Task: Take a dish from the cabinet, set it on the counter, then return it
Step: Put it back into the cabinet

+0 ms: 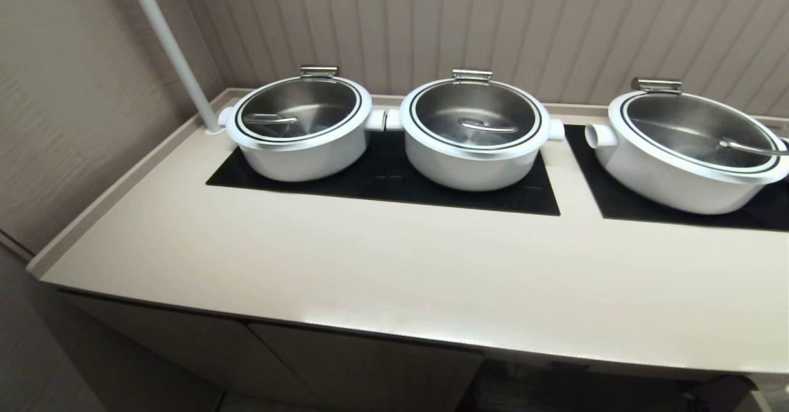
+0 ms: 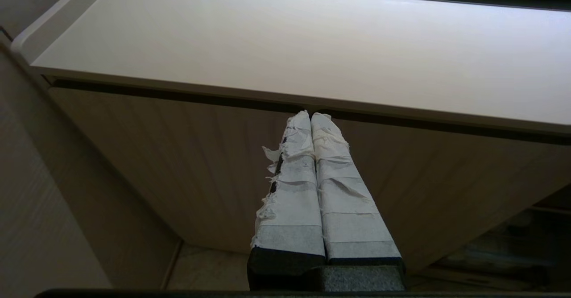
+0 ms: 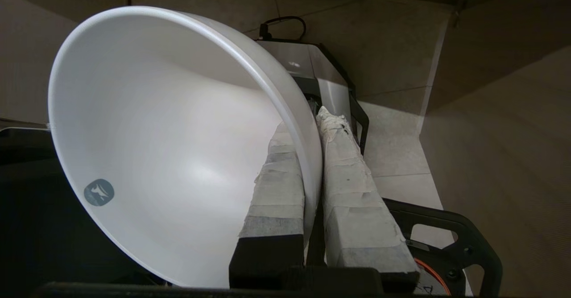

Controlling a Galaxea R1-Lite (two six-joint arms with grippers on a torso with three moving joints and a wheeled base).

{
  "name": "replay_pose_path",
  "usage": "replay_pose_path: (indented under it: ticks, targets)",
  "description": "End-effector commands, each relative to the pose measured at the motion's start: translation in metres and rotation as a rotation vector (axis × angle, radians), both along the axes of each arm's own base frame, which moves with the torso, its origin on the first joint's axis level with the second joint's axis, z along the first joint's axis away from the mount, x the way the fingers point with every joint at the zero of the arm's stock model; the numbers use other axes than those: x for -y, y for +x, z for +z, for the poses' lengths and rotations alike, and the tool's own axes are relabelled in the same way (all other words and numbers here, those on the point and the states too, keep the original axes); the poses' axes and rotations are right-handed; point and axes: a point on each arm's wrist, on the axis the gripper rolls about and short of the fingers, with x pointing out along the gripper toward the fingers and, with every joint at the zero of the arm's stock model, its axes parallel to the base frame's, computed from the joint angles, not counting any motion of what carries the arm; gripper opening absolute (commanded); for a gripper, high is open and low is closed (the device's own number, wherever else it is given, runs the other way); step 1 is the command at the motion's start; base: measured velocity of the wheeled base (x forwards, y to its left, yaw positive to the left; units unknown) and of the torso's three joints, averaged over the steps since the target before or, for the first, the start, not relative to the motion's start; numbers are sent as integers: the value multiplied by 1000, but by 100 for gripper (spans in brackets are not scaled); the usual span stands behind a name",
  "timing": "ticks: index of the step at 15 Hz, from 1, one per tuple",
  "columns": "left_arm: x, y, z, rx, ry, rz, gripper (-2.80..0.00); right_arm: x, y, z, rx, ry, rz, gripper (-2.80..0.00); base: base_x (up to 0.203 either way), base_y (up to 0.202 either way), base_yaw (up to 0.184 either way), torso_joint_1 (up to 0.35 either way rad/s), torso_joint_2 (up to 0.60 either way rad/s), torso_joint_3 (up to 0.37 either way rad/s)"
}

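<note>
Ribbed beige wall panels back the counter point(image 1: 370, 264), where three lidded pots point(image 1: 474, 131) sit on black glass. No bowl is on it yet. The bowl point(image 3: 147, 142) hangs below, over the floor, its rim pinched between the right gripper point(image 3: 314, 124) fingers, one inside, one outside. The left gripper point(image 2: 311, 118), closed and empty, idles before the cabinet point(image 2: 178, 164). Lift clear of the counter edge, keep the bowl level, and lower it onto bare counter in front of the pots.

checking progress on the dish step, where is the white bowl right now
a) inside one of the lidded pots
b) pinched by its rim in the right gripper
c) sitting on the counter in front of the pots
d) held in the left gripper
b: the right gripper has one finger inside and one outside the rim of the dish, off the counter.
</note>
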Motion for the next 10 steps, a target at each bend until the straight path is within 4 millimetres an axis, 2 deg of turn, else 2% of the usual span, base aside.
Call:
replay_pose_path:
  ticks: [1, 10]
  targets:
    - [0, 0, 0, 1, -1, 1, -280, 0, 0, -1, -3, 1, 0, -280, 0, 0, 0, 0, 0, 0]
    - [0, 0, 0, 1, -1, 0, -280, 0, 0, 1, -1, 1, -3, -280, 0, 0, 0, 0, 0, 0]
